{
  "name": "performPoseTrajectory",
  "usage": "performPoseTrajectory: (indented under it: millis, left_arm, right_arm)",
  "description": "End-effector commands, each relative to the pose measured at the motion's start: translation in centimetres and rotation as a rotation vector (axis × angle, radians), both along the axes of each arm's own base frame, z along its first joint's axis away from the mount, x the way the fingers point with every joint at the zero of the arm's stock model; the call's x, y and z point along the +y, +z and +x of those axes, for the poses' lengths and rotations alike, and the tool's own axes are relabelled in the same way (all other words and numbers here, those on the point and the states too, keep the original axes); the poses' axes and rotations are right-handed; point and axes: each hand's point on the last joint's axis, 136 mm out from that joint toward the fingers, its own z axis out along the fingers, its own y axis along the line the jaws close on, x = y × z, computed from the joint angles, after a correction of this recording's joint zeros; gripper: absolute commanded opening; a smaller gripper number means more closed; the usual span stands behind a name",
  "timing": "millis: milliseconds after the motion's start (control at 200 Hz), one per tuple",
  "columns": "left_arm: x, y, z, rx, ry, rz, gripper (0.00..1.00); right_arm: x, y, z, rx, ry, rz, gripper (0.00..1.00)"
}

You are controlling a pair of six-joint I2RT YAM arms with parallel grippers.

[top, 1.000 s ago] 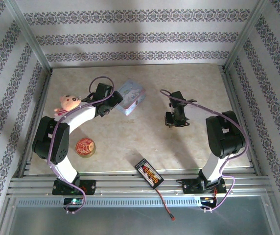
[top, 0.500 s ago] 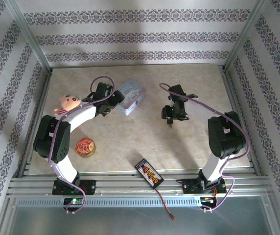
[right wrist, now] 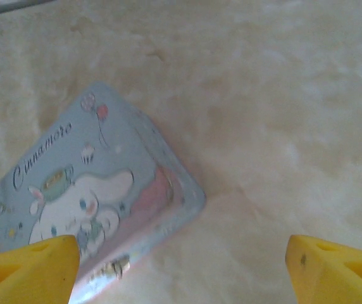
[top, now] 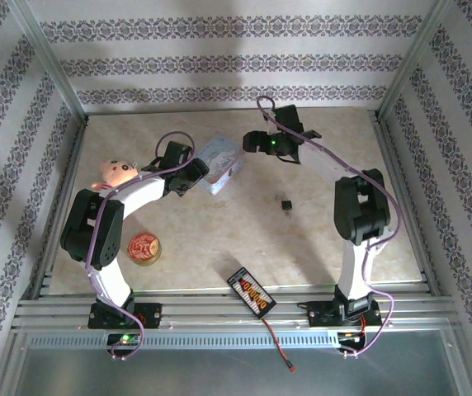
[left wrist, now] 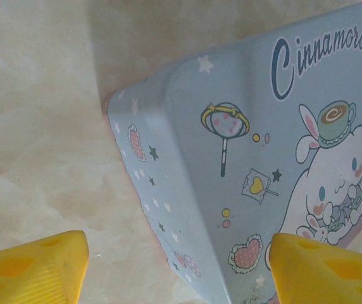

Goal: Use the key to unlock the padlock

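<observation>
The padlock (top: 285, 203) is seen from above as a tiny dark item lying alone on a bare part of the beige table (top: 318, 247). Its shackle is too small to be made out. The right gripper (top: 254, 142) is held well apart from it, farther toward the back wall and somewhat to the left. The padlock is thus left on the near side of that gripper, just left of the right arm's upright elbow link.

In the right wrist view, the yellow fingertips (right wrist: 26, 269) are spread wide at the lower corners with nothing between them but table and part of the tin. The pale blue tin (top: 219, 161) is seen at the left of that view.

The left gripper (top: 196, 172) is placed against the tin's left side, and the padlock lies well apart from it, to the right beyond the tin. In the left wrist view, its fingertips (left wrist: 32, 266) are likewise held wide apart, with a corner of the tin between them. Whether the tin is touched cannot be told.

A pink plush toy (top: 116, 171) is seen beside the left arm, a round red-topped can (top: 143, 247) nearer the front, and a black device with an orange label (top: 251, 291) at the table's near edge.
</observation>
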Motion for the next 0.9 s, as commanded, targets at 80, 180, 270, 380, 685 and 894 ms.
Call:
performPoseTrajectory:
  millis: [80, 180, 270, 380, 685, 894]
  left_arm:
    - [0.8, 0.0, 1.0, -0.016, 0.007, -0.001, 0.71]
    - [0.8, -0.2, 0.9, -0.013, 0.003, 0.000, 0.69]
    - [0.9, -0.4, 1.1, -0.012, -0.003, 0.009, 0.69]
    - [0.6, -0.5, 1.7, -0.016, -0.018, 0.011, 0.64]
    - [0.2, -0.6, 2.7, -0.021, -0.044, 0.014, 0.52]
    - [-0.1, -0.9, 3.3, -0.020, -0.063, 0.014, 0.36]
  right_arm:
    - [4.0, 0.5, 2.8, -0.033, 0.114, 0.083, 0.69]
    - [5.2, -0.5, 3.4, -0.014, 0.144, 0.103, 0.59]
    - [5.7, -1.5, 3.8, 0.011, 0.149, 0.100, 0.57]
    - [6.1, -2.8, 3.7, 0.041, 0.154, 0.094, 0.55]
    - [6.3, -5.5, 1.6, 0.117, 0.167, 0.034, 0.45]
    - [5.8, -6.0, -0.8, 0.138, 0.154, -0.013, 0.27]
